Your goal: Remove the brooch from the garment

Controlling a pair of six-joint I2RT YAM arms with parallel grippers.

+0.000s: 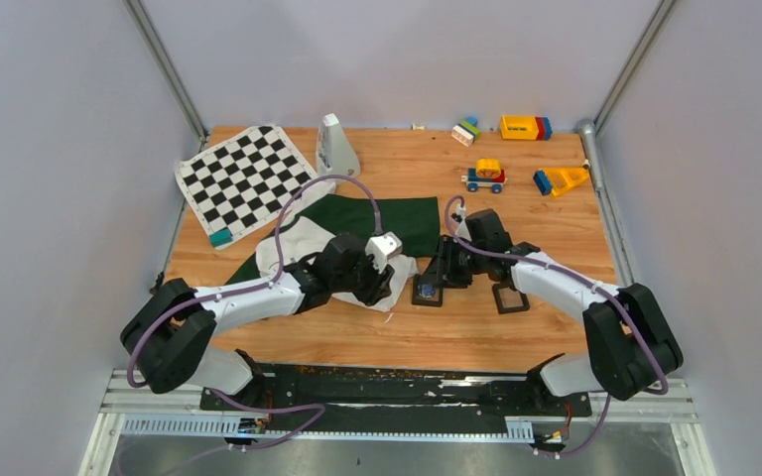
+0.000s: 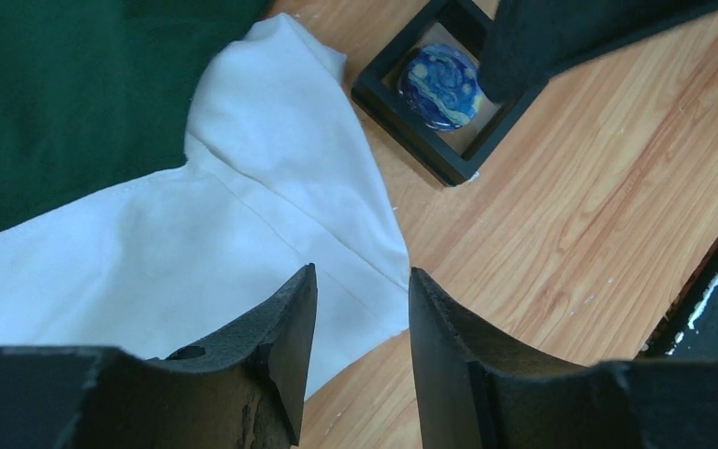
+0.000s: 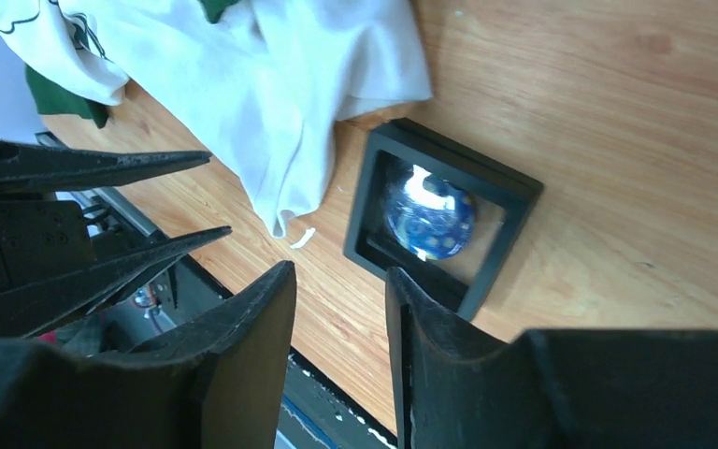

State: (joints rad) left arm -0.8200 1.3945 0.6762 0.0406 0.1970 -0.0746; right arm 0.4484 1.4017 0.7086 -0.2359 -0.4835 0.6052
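Observation:
The garment [image 1: 303, 243], a white T-shirt with dark green sleeves, lies crumpled at the table's middle left; it also shows in the left wrist view [image 2: 243, 187] and the right wrist view [image 3: 243, 84]. No yellowish-gold brooch shows in any view. A small black square tray [image 1: 427, 291] beside the shirt's hem holds a round blue badge with yellow swirls [image 2: 441, 84] [image 3: 427, 217]. My left gripper [image 1: 382, 283] [image 2: 363, 281] is open and empty over the shirt's white edge. My right gripper [image 1: 446, 273] [image 3: 339, 281] is open and empty just above the tray.
A second black square frame [image 1: 511, 297] lies right of the tray. A chequered mat [image 1: 243, 178] with a teal block [image 1: 220, 237] and a white pyramid-shaped object [image 1: 336, 149] are at the back left. Several toy blocks and a toy car [image 1: 483, 176] sit at the back right.

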